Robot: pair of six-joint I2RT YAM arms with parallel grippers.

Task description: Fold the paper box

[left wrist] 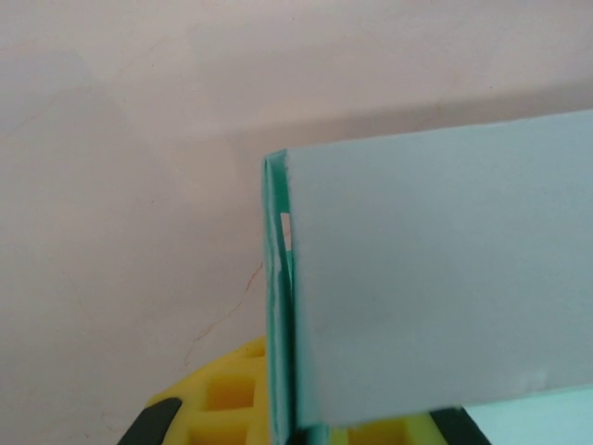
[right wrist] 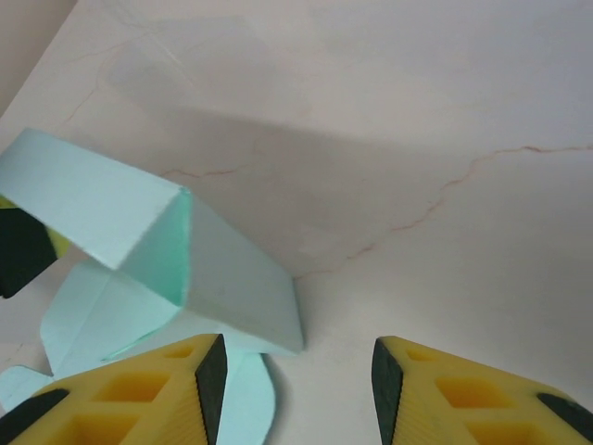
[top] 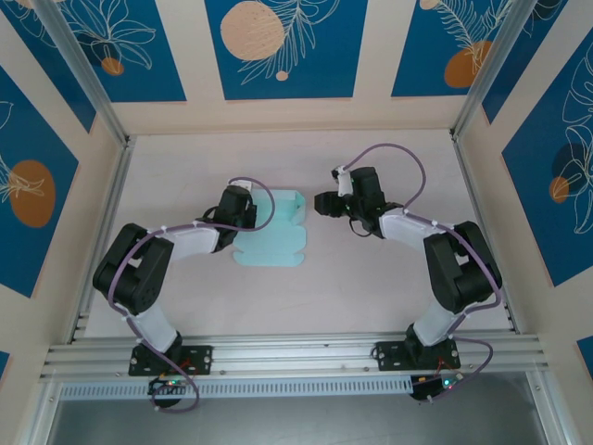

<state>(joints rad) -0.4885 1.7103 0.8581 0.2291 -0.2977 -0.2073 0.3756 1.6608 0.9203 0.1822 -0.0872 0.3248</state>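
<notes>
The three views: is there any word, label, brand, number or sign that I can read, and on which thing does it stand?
No text can be read.
The paper box is plain pale blue card without print.
A tiny pale mark near its folded edge, in the left wrist view, is too small to read.
The wall panels bear only drawn leaves and orange circles, no letters.
</notes>
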